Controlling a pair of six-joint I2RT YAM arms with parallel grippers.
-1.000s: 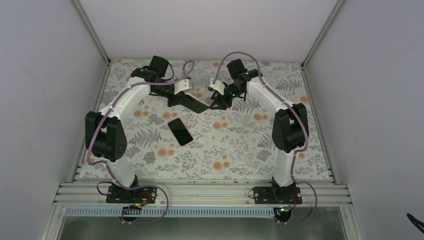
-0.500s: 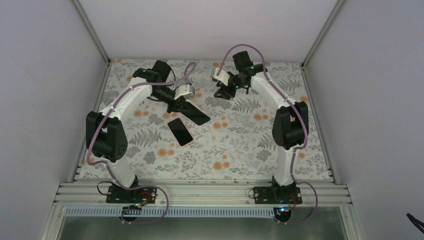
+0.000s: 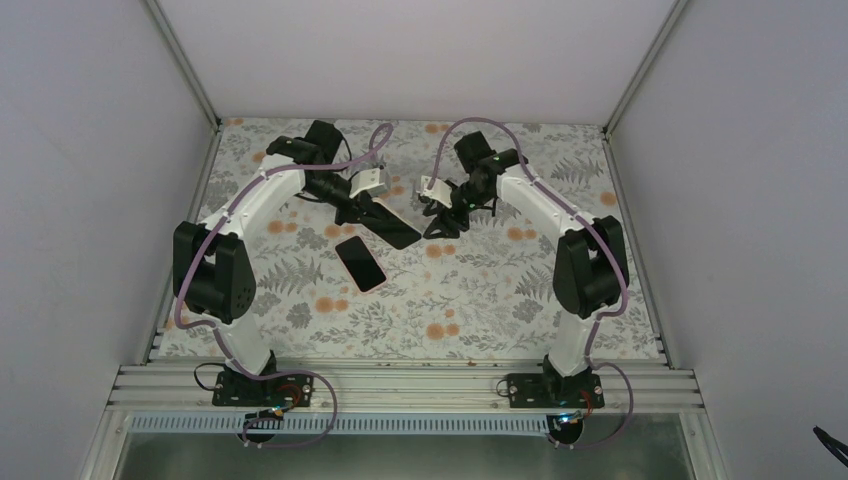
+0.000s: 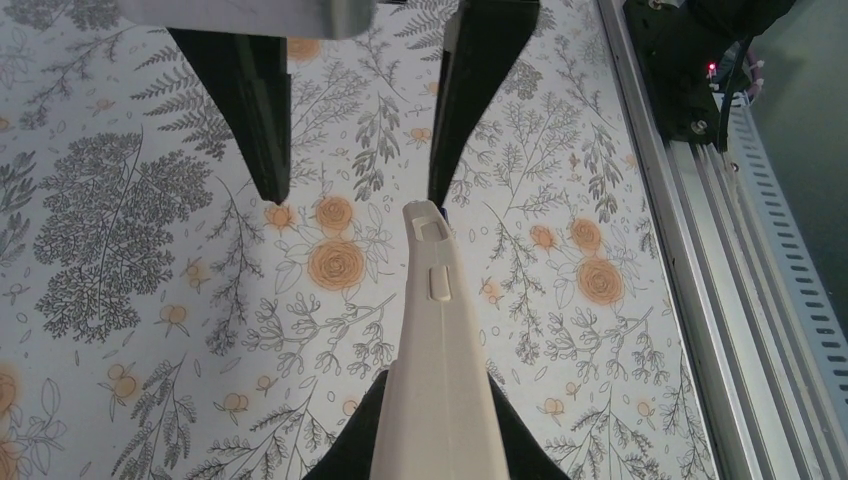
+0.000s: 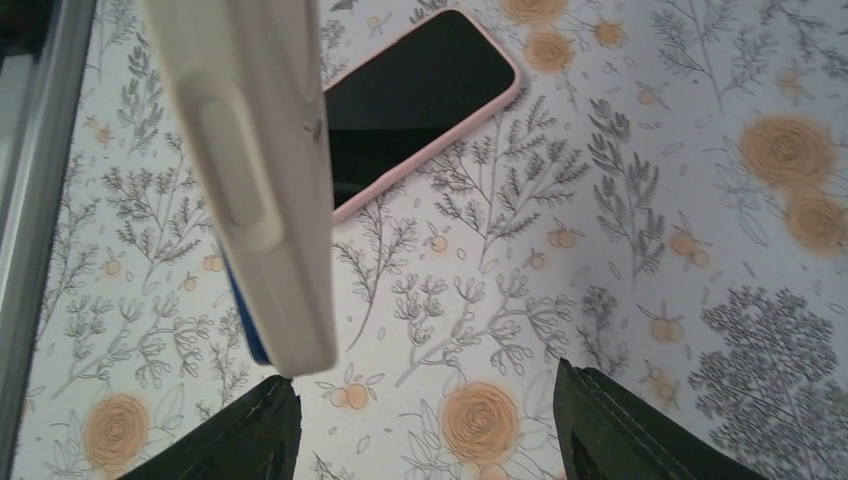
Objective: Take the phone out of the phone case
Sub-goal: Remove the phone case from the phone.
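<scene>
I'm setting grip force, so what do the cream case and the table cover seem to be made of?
Cream case: probably soft silicone or rubbery plastic with a matte finish. It shows moulded button bumps, rounded edges and no glare. Table cover: a printed floral sheet, flat and low-sheen. It may be cloth or vinyl; the look leaves that open.

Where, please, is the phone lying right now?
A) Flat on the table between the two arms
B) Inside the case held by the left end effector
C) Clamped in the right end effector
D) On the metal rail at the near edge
B: the phone lies inside the cream case, held by the left end effector.
</scene>
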